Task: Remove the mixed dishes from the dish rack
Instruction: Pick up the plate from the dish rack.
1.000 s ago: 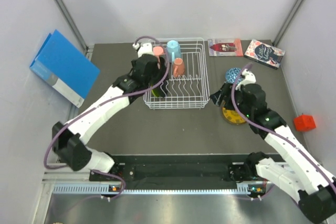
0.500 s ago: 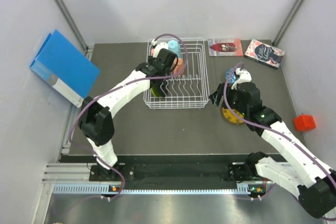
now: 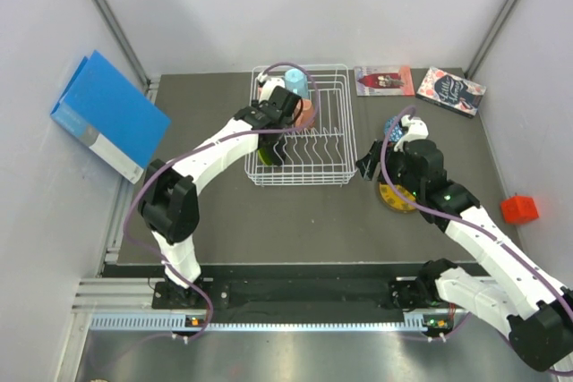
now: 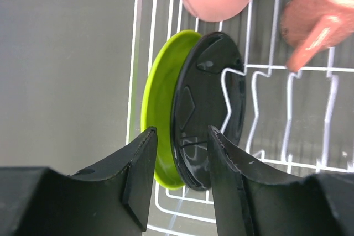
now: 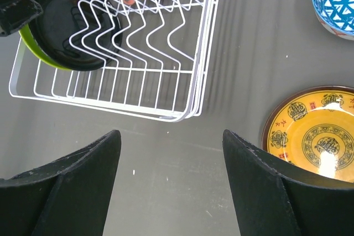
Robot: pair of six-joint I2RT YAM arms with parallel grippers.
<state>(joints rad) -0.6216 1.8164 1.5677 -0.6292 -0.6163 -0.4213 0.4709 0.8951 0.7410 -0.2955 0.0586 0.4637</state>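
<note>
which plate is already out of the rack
The yellow patterned plate: it lies flat on the table, while the lime-green plate and the black plate stand on edge in the dish rack.

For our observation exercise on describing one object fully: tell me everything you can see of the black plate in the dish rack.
The black plate is round, glossy and plastic-looking, with reflections on the smooth face that shows. It stands on edge at the left end of the white wire dish rack, where an upright tine crosses its face. It sits close against the lime-green plate. The left gripper straddles both plates' rims; whether it pinches them cannot be told.
</note>
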